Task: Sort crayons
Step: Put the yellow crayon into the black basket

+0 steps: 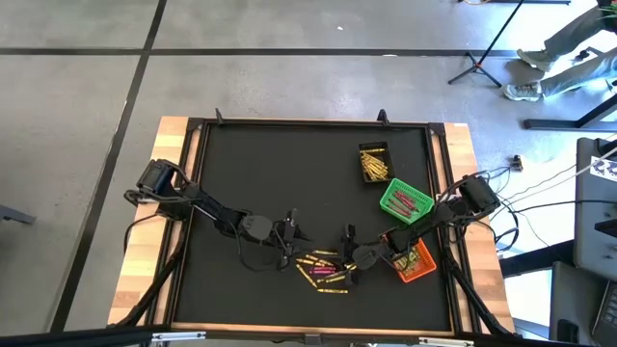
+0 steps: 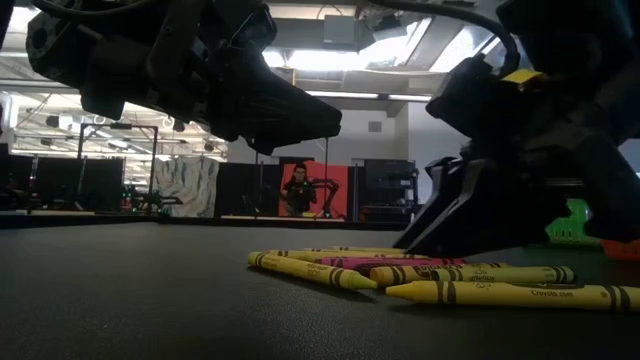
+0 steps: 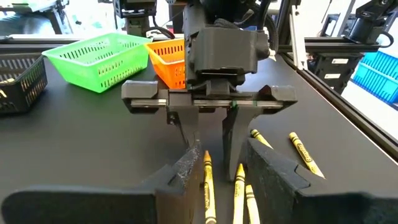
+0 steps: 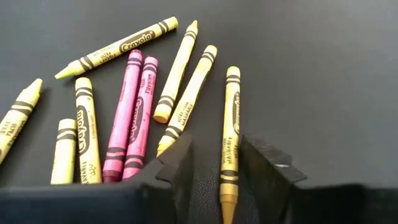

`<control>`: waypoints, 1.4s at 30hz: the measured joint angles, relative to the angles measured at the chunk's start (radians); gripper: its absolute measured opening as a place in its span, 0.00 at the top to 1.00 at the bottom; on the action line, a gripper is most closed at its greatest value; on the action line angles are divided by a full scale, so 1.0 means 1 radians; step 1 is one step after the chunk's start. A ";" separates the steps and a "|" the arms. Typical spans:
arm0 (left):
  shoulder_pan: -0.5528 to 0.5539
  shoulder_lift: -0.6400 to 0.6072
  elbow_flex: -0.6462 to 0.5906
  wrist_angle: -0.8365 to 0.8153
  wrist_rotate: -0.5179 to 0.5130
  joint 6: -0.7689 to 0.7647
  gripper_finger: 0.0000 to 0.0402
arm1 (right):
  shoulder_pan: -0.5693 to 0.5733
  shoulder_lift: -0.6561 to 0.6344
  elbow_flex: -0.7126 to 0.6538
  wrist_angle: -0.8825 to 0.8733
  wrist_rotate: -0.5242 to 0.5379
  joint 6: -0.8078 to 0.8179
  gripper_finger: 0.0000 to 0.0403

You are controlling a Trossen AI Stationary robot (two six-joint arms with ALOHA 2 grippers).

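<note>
Several crayons lie loose on the black mat, mostly yellow with two magenta ones side by side. My right gripper is open and slants down to the mat at the pile's right side. Its fingers stand on either side of one gold crayon, which lies flat between them and runs along them. My left gripper is open too. It hovers above the mat at the pile's left side and faces the right gripper.
At the right of the mat stand a black bin holding yellow crayons, a green bin with reddish ones, and an orange bin right beside the right arm. Raised black rails edge the mat.
</note>
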 joint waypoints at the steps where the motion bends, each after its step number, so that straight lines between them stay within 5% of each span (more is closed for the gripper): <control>1: 0.000 0.000 0.000 0.000 0.000 0.000 0.72 | -0.003 0.000 0.000 -0.002 -0.002 -0.004 0.68; 11: 0.000 0.000 0.000 0.000 0.000 -0.001 0.72 | -0.024 -0.003 0.000 -0.030 -0.005 -0.021 0.97; 19: -0.002 0.000 0.000 0.000 0.000 -0.003 0.72 | -0.026 -0.059 -0.005 -0.103 0.018 -0.042 0.94; 32: -0.002 0.000 0.000 0.000 0.000 -0.003 0.72 | -0.036 -0.406 -0.005 -0.516 0.153 -0.043 0.96; 42: -0.002 0.000 0.000 0.000 0.000 -0.005 0.72 | -0.216 -0.676 -0.005 -0.873 0.212 -0.023 0.95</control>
